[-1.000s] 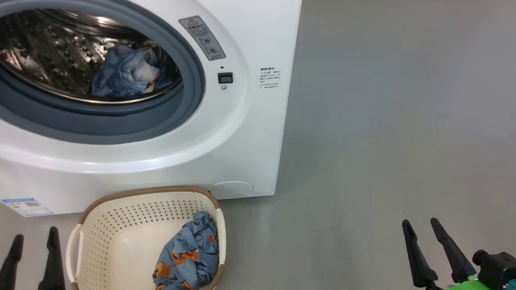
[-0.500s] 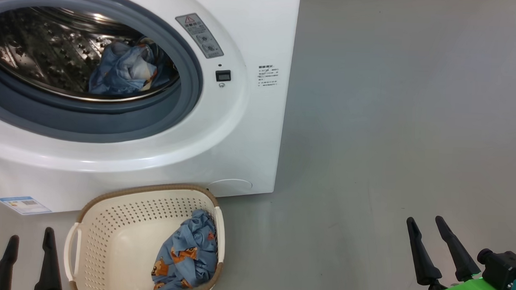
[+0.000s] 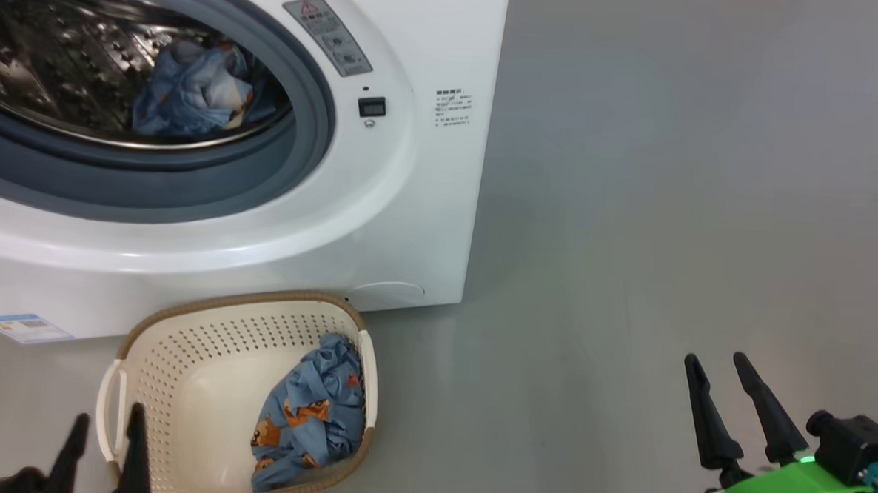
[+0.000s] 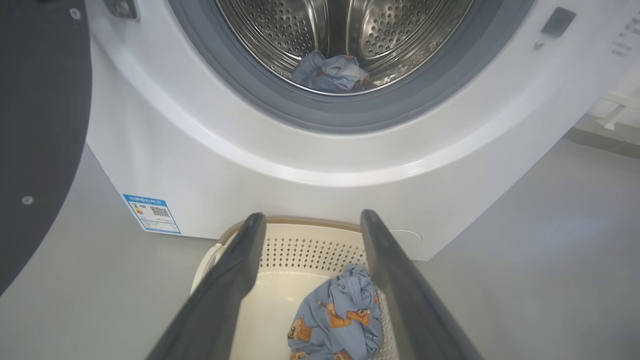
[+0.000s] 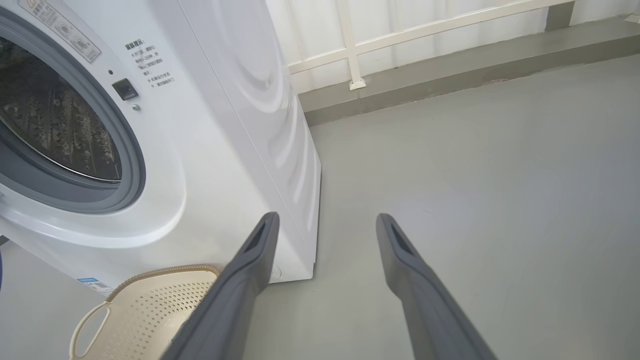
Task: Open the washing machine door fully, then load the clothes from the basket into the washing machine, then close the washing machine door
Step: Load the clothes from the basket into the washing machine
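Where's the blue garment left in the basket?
Head view, lower left: the blue garment lies in the basket against its right wall, on the floor before the washing machine.

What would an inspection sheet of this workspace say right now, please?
Surface: bare grey floor.
Job's things: white front-loading washing machine, dark round door swung aside; one light blue printed garment in the steel drum, a second garment in the cream perforated basket.
Clutter: nothing seen.
Grippers: left gripper near the basket's handle, right gripper above the floor; both with fingers apart, empty.
Cables: nothing seen.
Surroundings: white railing on a grey kerb.
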